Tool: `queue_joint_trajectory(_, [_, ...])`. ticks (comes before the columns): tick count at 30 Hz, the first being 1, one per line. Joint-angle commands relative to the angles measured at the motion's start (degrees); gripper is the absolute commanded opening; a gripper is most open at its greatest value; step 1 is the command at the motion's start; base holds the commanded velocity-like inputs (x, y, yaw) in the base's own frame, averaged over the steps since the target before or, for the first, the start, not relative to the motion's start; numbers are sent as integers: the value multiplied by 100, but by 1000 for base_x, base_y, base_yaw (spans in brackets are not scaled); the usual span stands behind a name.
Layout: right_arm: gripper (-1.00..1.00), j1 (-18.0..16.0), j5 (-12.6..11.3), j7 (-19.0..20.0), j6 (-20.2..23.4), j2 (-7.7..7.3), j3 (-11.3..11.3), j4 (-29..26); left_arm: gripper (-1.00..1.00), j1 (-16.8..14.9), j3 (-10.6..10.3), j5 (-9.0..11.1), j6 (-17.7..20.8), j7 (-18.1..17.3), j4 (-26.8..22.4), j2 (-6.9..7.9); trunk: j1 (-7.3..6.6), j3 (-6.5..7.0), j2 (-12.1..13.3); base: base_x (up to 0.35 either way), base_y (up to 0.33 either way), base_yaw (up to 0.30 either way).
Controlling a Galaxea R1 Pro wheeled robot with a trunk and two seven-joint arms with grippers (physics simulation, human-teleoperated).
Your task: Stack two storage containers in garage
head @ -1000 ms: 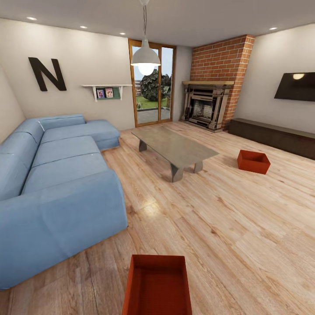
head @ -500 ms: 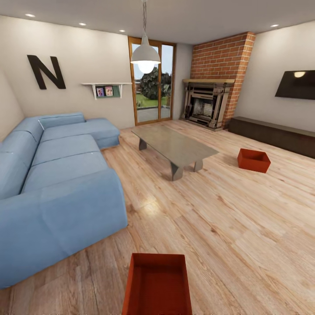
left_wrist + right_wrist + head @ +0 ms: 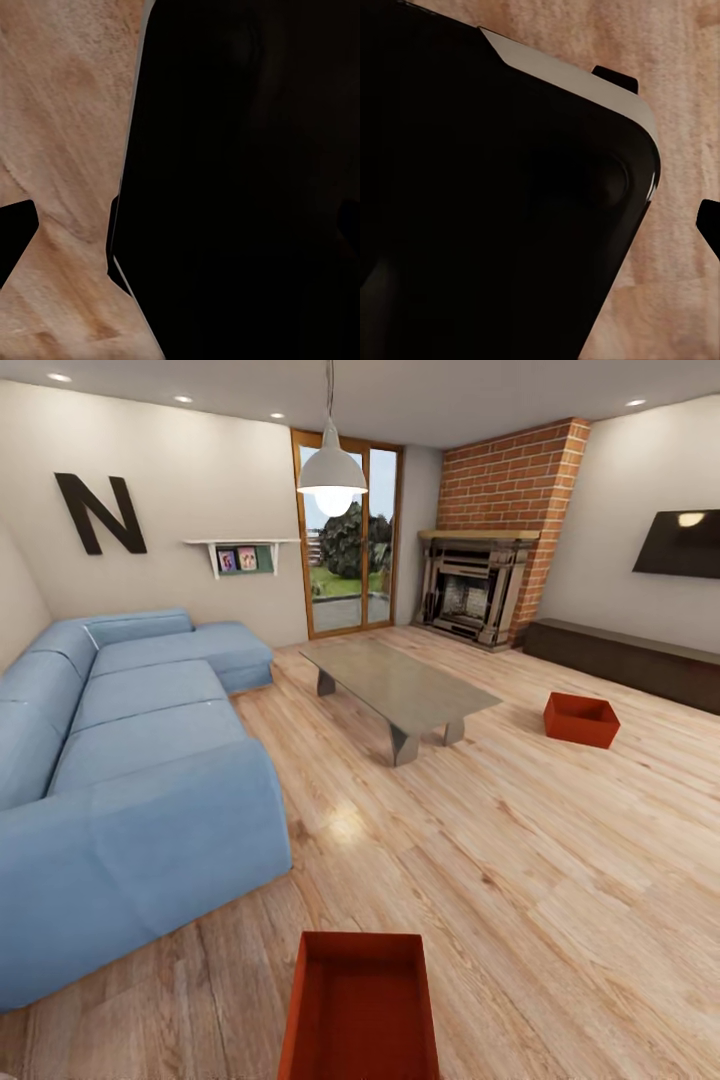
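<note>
I am in the living room, on its light wood plank floor point(image 3: 520, 880). One red-orange open-top storage container point(image 3: 360, 1010) lies close in front of me at the bottom middle of the head view, cut off by the picture's edge. The second storage container point(image 3: 580, 720) sits farther off on the floor to the right, past the grey low table point(image 3: 400, 690). In the left wrist view a large black shape point(image 3: 240, 180) hangs over wood planks point(image 3: 67, 112). A similar black shape point(image 3: 495, 210) hangs over planks in the right wrist view. Finger positions are unreadable in both.
A large blue sectional sofa point(image 3: 130, 780) fills the left side. A red brick fireplace point(image 3: 470, 595) stands at the back, with a glass door point(image 3: 345, 545) beside it. A dark low bench point(image 3: 620, 660) runs along the right wall. Open floor stretches between the two containers.
The whole head view has shifted slightly upward, so the camera has moved. Both containers and the furniture stay where they were on the floor.
</note>
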Motion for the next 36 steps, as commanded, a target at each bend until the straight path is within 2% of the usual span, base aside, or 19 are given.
queue_joint_trajectory(1, [100,-6,-61,24,-31,2,37,15,100,-3,1,25,-14,4,0,0,0,-14,-2,0,0,0])
queue_joint_trajectory(36, [100,-6,-61,24,-31,2,37,15,100,-3,2,25,-14,3,0,0,0,-333,-2,0,0,0])
